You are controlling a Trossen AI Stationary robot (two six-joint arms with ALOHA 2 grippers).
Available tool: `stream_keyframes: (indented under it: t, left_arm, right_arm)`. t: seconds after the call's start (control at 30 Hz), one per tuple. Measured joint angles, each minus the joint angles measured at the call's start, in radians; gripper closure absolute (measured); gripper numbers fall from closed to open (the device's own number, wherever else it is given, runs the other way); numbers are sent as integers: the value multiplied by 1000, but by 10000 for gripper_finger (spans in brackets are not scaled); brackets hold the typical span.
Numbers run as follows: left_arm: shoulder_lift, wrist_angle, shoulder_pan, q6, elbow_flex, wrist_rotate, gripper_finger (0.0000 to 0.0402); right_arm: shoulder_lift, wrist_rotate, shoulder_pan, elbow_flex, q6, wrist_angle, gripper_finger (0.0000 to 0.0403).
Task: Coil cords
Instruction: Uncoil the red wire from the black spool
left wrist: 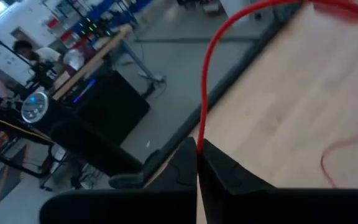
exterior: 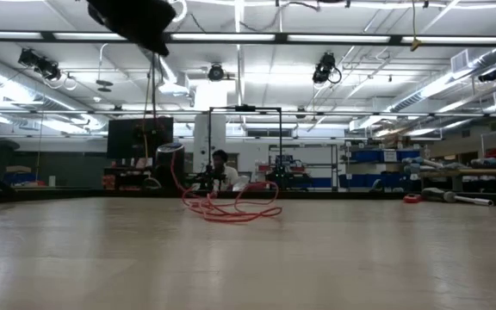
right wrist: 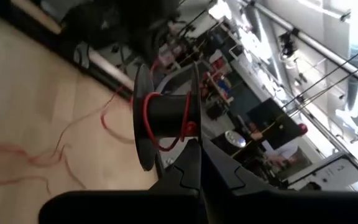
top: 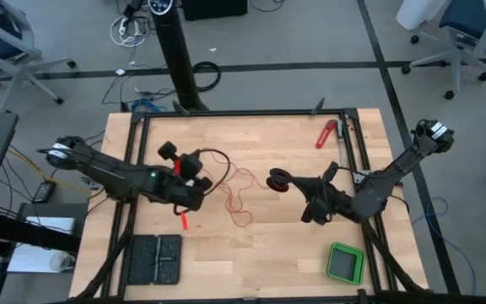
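Red wire (top: 236, 192) lies in loose loops on the wooden table (top: 251, 262) between both arms. Left gripper (top: 194, 169), fingers pinched shut, grips the wire; right gripper (top: 292, 180), fingers closed, holds a black spool (top: 278, 180) carrying a few red turns.

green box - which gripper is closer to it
Right. The right gripper holds a black spool up and left of the green box; the left gripper, shut on the red wire, is far across the table.

Right gripper (right wrist: 199, 163) clamped on black spool (right wrist: 166, 116), red wire (right wrist: 146, 118) wound round it
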Motion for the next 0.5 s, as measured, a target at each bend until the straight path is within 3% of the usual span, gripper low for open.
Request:
stream_keyframes:
  t: [0.23, 0.5]
  left_arm:
    - [-82, 117, -68, 35, 1, -119, 397]
    - [-95, 460, -151, 384, 1, -104, 397]
  right_arm:
    - [0, -13, -35, 0, 148, -181, 403]
    - [1, -1, -144, 0, 304, -313, 403]
